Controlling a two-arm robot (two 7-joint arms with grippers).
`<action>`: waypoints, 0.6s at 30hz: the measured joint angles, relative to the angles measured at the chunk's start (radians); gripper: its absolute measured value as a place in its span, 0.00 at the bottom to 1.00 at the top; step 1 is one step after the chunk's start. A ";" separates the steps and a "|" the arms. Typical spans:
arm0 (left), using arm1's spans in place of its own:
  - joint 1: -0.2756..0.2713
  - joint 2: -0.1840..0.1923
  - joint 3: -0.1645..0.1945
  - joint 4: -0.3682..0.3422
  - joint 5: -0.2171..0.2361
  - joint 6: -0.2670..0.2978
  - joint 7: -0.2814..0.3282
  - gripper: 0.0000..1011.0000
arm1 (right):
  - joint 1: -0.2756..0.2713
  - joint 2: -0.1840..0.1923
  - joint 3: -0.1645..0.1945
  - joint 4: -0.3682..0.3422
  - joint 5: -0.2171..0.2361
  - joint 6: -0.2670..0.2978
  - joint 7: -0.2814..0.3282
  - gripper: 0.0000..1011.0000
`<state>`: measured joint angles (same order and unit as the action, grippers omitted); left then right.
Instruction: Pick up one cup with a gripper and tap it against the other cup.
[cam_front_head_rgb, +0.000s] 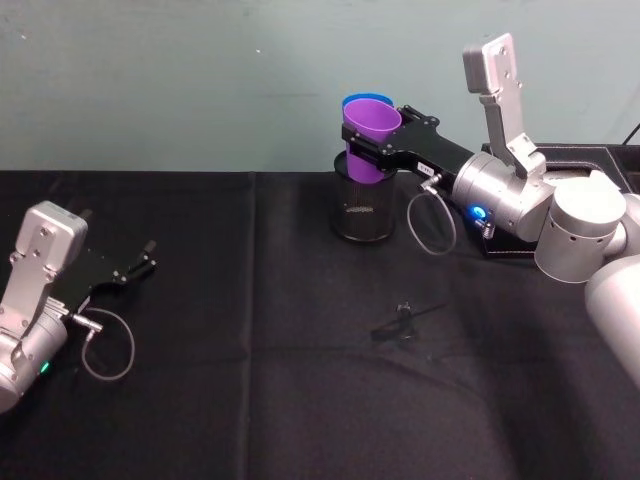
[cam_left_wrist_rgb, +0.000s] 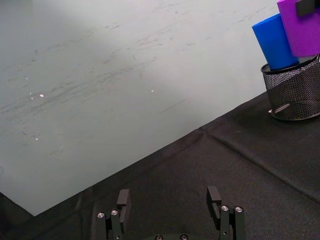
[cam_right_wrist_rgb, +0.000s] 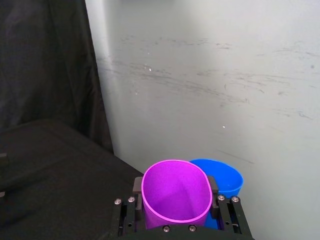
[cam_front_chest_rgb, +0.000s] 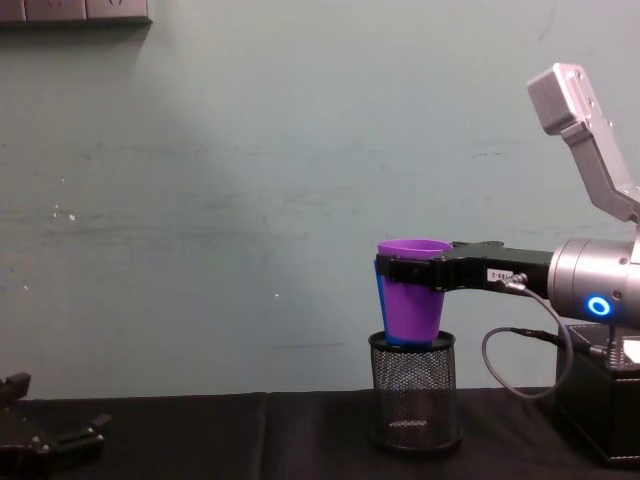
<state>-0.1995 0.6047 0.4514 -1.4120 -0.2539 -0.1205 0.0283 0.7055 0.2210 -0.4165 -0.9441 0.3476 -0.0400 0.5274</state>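
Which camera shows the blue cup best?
The left wrist view: the blue cup shows most of its side, standing in the black mesh holder. Head and right wrist views catch its rim behind the purple cup; the chest view, a sliver.

Both arms look like chunky brushed-silver cylinders from my end, the right arm (cam_front_head_rgb: 505, 200) and the left arm (cam_front_head_rgb: 22, 345) each topped with a boxy silver camera block (cam_front_head_rgb: 492, 62). The right gripper (cam_right_wrist_rgb: 175, 192) and left gripper (cam_left_wrist_rgb: 168, 196) are flat black with small silver screws (cam_right_wrist_rgb: 131, 199). The right one has a tiny white label (cam_front_chest_rgb: 495, 274). A thin grey cable (cam_front_head_rgb: 454, 228) loops off each wrist. There's a blue ring light (cam_front_chest_rgb: 599, 306) on the right and a little green light (cam_front_head_rgb: 44, 368) on the left.
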 joint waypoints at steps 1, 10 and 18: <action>0.000 0.000 0.000 0.000 0.000 0.000 0.000 0.99 | 0.000 0.000 0.000 0.000 0.000 0.000 0.000 0.72; 0.000 0.000 0.000 0.000 0.000 0.000 0.000 0.99 | 0.000 0.000 0.000 0.000 0.000 0.000 0.000 0.72; 0.000 0.000 0.000 0.000 0.000 0.000 0.000 0.99 | 0.000 0.000 0.000 0.000 0.000 0.000 0.000 0.72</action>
<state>-0.1995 0.6047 0.4514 -1.4120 -0.2539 -0.1205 0.0283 0.7055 0.2210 -0.4165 -0.9441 0.3476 -0.0400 0.5274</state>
